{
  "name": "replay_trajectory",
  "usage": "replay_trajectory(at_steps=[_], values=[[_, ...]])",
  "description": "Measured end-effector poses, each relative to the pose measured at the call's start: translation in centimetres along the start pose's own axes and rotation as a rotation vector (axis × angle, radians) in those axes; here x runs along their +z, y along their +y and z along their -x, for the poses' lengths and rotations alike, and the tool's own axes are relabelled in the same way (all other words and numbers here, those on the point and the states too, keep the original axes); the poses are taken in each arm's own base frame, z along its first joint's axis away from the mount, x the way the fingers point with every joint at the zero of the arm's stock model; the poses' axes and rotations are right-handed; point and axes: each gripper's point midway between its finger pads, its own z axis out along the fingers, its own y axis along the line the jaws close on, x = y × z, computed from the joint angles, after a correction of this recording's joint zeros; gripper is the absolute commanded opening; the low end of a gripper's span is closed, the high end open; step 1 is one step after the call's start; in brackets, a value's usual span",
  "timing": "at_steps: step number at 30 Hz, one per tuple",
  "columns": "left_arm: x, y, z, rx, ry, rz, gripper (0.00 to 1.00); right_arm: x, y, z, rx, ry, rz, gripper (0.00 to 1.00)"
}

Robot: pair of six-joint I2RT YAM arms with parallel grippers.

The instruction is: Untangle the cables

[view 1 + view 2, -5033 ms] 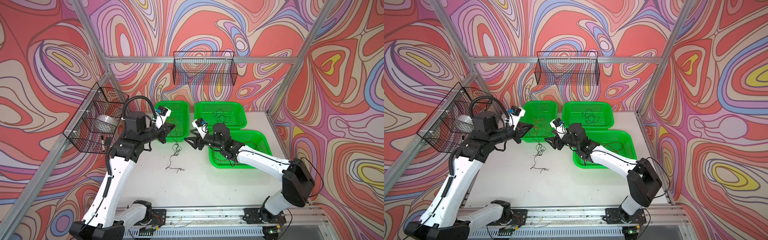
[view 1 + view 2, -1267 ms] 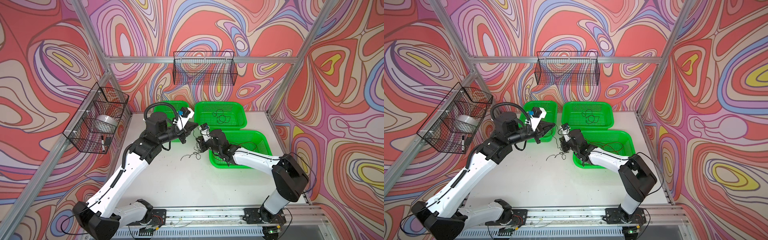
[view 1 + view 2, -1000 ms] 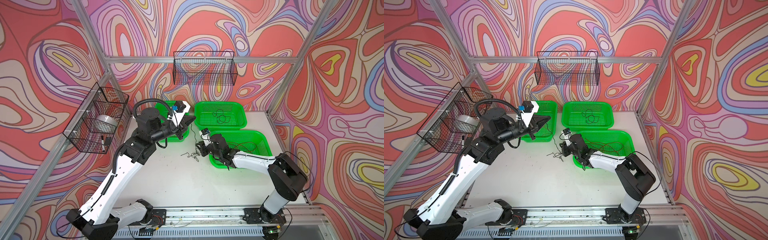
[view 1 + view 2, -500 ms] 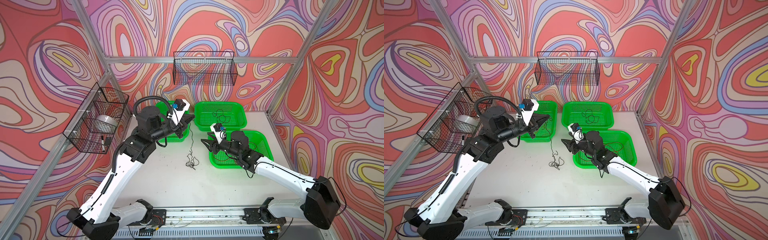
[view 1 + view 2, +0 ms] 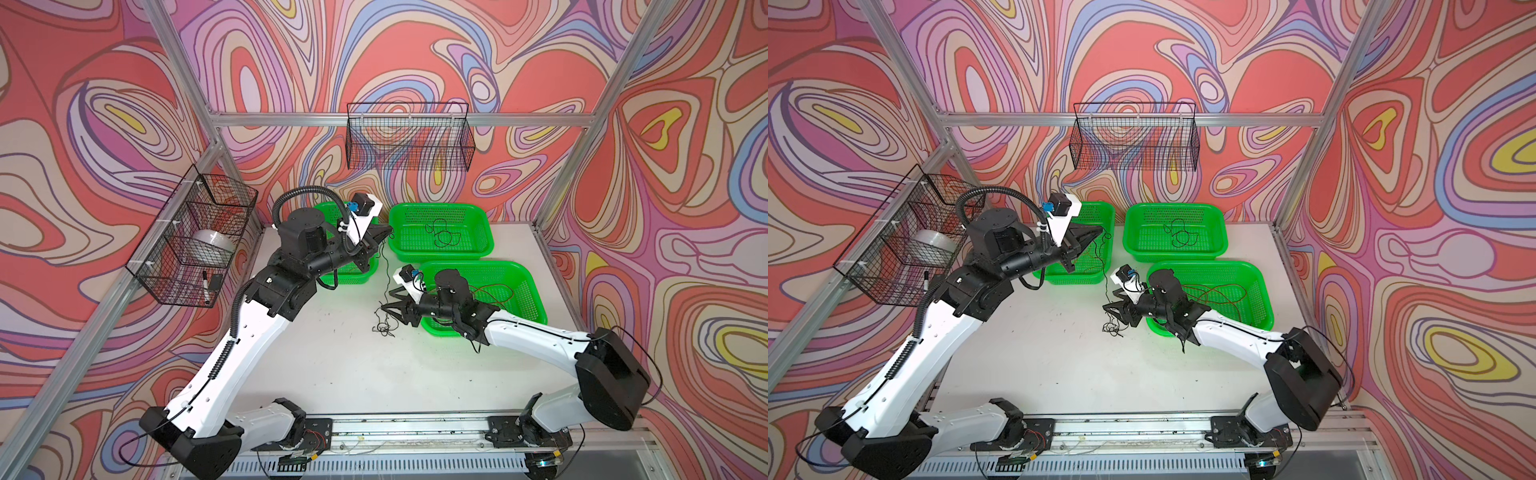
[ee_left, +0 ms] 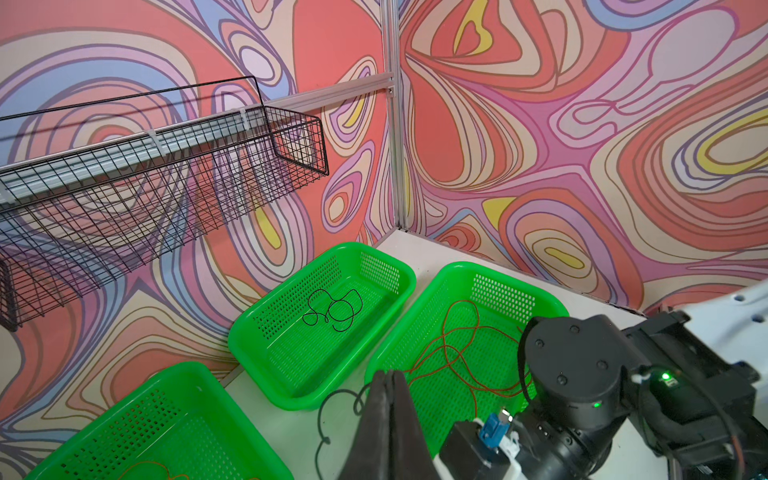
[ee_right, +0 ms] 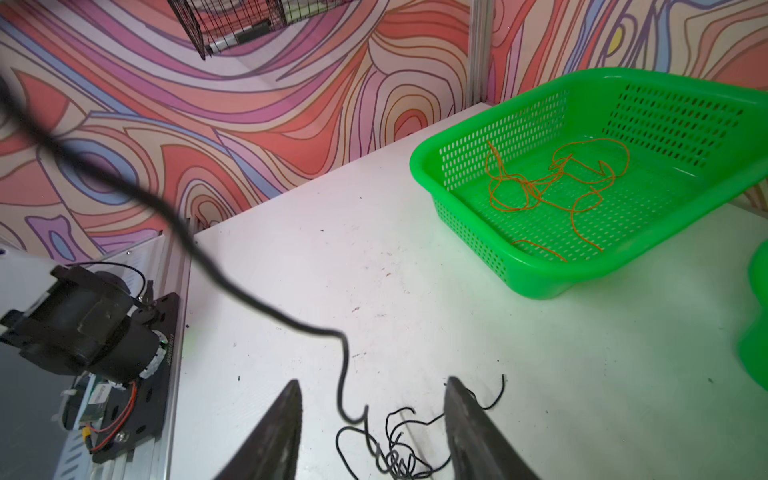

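Lowered, right claw (image 7: 372, 382) straddles black cable (image 7: 343, 374) hanging from raised left claw (image 5: 390, 229).

No legible txt, brand, nr or sign in any view. Only candidate: tiny white print on the edge of the black base plate (image 7: 164, 332), well off to one side of the right gripper (image 7: 372, 381) in the right wrist view. Too small & blurred to read.
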Motion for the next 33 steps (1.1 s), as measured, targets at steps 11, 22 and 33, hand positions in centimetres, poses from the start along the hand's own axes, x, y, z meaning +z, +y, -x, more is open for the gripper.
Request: replay_trajectory(at_steps=[11,22,33], values=[[0.1,3.0,-0.8,-0.041,0.011,0.129,0.07,-1.4,-0.2,2.8,0.0,-0.054,-0.066,0.0],[1.6,9.6,-13.1,-0.333,0.219,0.272,1.0,-3.8,0.4,10.0,0.025,-0.163,-0.063,0.0],[-2.3,5.8,-18.3,-0.334,0.231,0.264,0.87,-1.9,-2.1,10.4,0.169,-0.134,-0.06,0.0]])
